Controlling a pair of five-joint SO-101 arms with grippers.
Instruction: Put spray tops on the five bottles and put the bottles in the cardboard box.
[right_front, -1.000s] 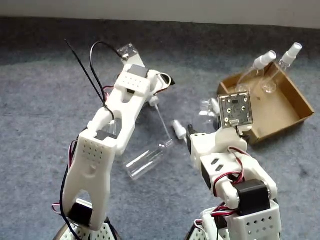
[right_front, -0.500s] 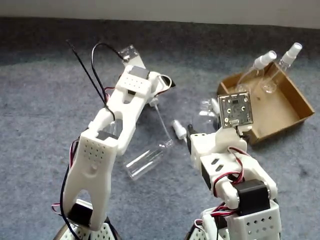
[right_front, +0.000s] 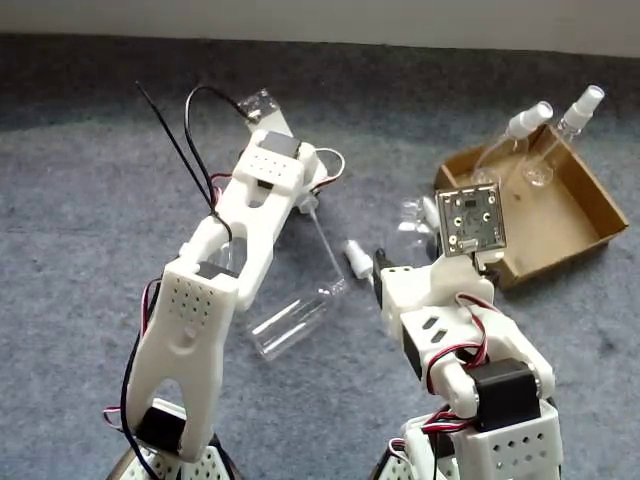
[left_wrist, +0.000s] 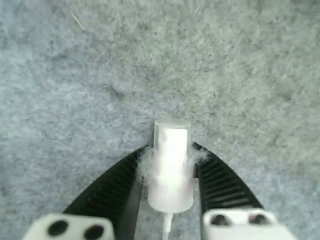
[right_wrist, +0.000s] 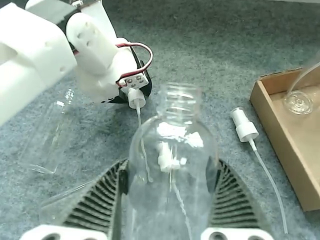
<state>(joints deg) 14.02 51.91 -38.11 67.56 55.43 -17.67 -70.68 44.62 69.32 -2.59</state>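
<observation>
Left claw (left_wrist: 170, 154): at 11 o'clock, clamps your spray top (left_wrist: 171, 172), barely shifts.
Right claw (right_wrist: 171, 170): stays clamped on the bottle (right_wrist: 170, 135).

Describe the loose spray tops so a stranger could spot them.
Find the cardboard box. On the carpet left of it, between the arms, lie two white spray tops. Unlike the others, they are neither on a bottle nor gripped.

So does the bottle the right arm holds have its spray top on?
Off: the bottle has a bare, open threaded neck.
</observation>
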